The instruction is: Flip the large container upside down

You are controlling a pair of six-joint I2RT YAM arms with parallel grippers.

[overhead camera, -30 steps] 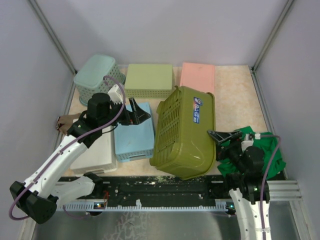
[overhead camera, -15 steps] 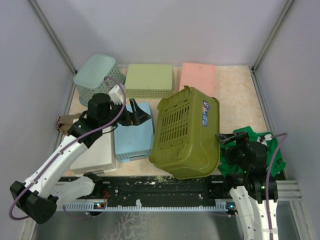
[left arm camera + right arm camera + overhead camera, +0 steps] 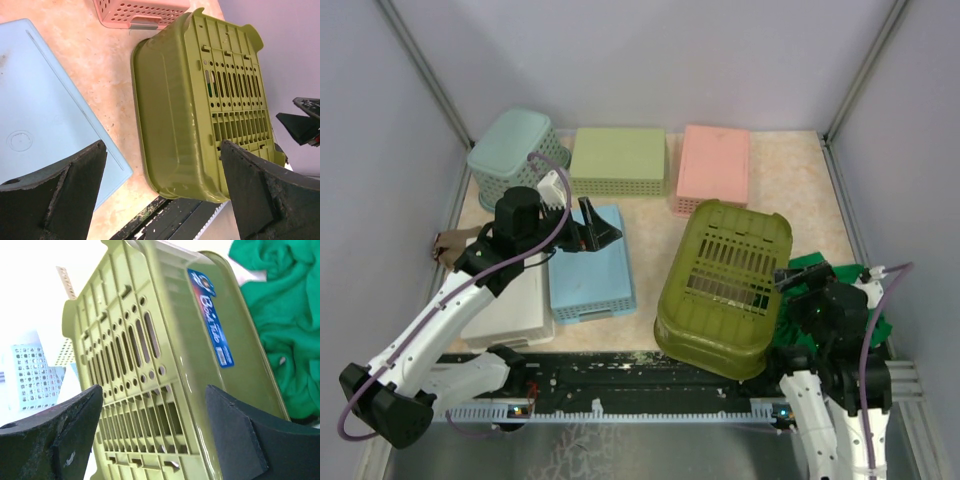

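The large container (image 3: 725, 280) is a dark olive-green tub lying base up at the front right of the table, its slotted base facing the ceiling. It also shows in the left wrist view (image 3: 200, 100) and the right wrist view (image 3: 165, 365), where a blue label sits on its side. My right gripper (image 3: 790, 285) is open and empty just right of the tub, its jaws spread wide toward the tub's side (image 3: 155, 440). My left gripper (image 3: 600, 230) is open and empty above the blue basket (image 3: 590, 270), well left of the tub (image 3: 160, 200).
A green cloth (image 3: 872, 325) lies right of the tub under my right arm. Upturned teal (image 3: 515, 150), pale green (image 3: 618, 160) and pink (image 3: 713, 165) baskets line the back. A white basket (image 3: 515, 310) sits front left. The tub's near edge overhangs the black front rail (image 3: 620, 375).
The tub has tipped from standing on its side to lying base up, and has shifted right. My right gripper has drawn back to the right. The left arm has not moved.
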